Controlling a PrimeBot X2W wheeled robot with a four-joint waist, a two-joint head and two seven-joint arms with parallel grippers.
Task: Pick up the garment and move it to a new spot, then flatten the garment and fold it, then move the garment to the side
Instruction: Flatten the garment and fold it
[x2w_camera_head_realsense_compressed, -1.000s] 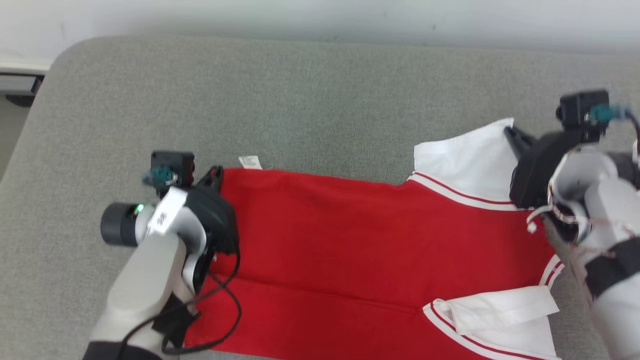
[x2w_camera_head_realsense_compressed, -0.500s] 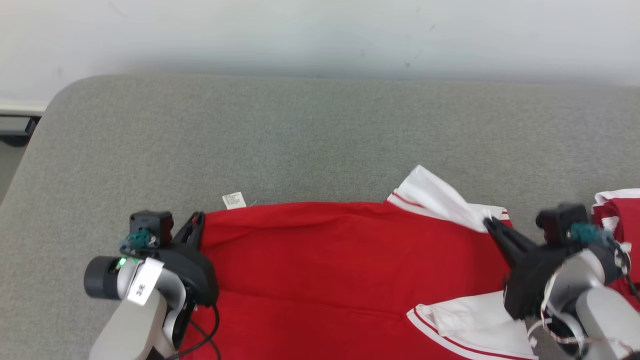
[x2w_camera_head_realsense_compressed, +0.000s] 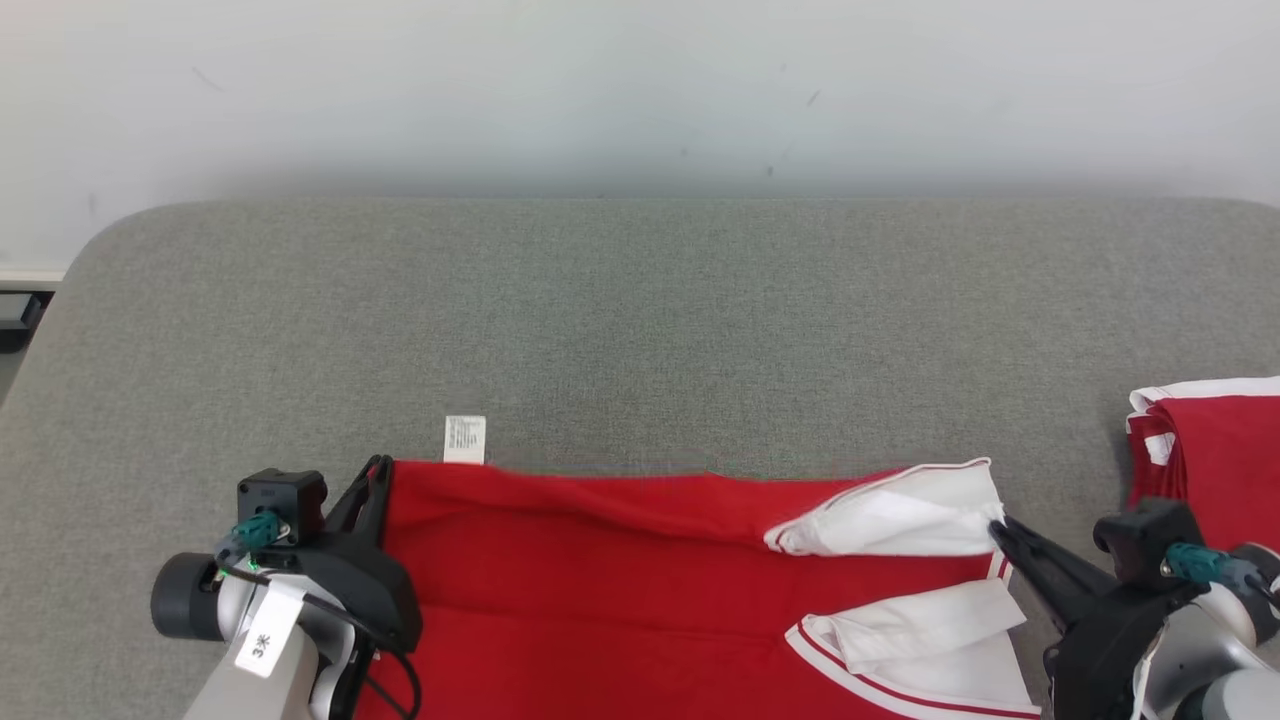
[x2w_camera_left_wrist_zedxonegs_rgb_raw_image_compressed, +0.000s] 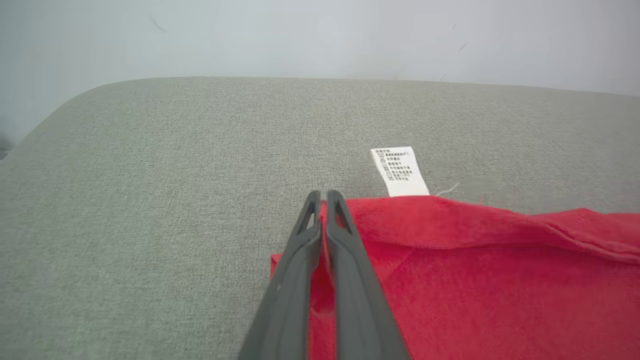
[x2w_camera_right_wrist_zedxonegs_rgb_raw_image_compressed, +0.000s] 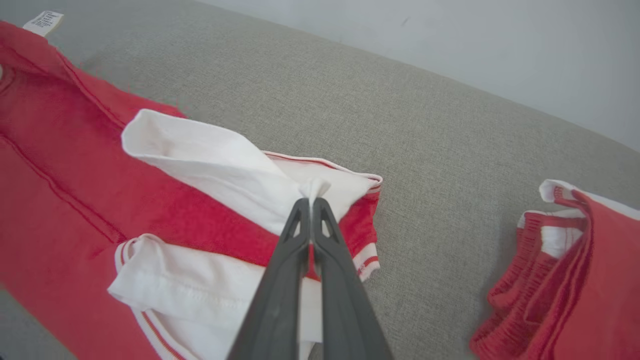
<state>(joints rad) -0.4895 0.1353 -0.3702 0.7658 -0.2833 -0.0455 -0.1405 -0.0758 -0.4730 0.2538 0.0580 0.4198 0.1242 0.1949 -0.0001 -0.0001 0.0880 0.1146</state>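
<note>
Red knit with white sleeves, the garment lies spread along the lower edge of the head view on the grey counter, its upper hem running left to right. It looks soft, light and limp. It will likely sag and wrinkle wherever it is unsupported, so corners and hems are the sensible holds, one at each end to keep it taut.

The left claw is closed on the red corner at lower left, near the white care label. The right claw is closed too, pinching a bit of the white sleeve at lower right.

The left wrist view shows red cloth caught between the fingers, which the head view leaves unclear. The right wrist view shows the white pinch at the tips. At its right edge it also shows the stacked layers of another red folded piece.
</note>
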